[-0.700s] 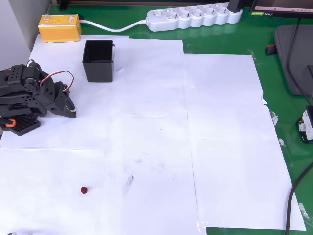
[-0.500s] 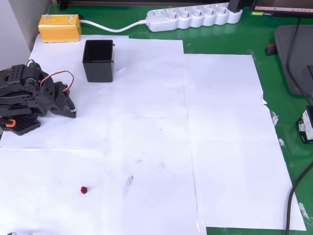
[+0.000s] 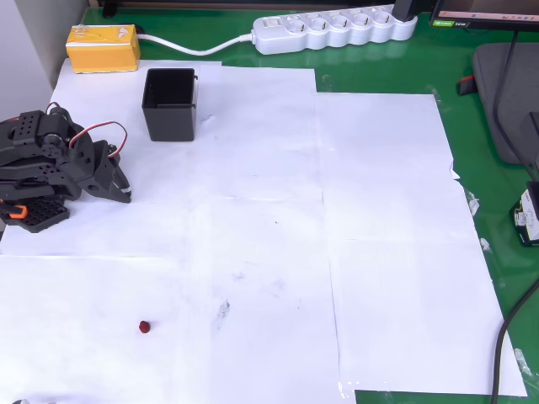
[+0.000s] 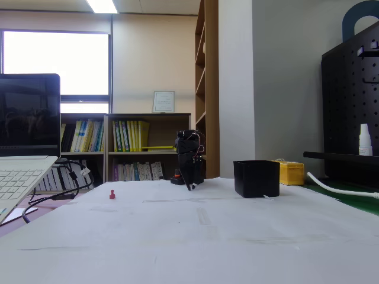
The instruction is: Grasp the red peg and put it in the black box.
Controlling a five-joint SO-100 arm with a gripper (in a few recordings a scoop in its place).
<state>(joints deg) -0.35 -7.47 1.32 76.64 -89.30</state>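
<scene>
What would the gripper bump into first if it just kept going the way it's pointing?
Probably only paper. In the overhead view the gripper points right and slightly down-picture, passing below the box and far above the peg. The fixed view suggests its tip tilts down, so it may meet the sheet first.

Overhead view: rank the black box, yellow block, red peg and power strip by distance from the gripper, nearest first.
From the gripper at the left edge:
1. black box, just above and right of it.
2. red peg, below it on the paper; the yellow block, in the top left corner, is about as far, too close to call.
3. power strip, along the top edge, clearly farthest.
</scene>
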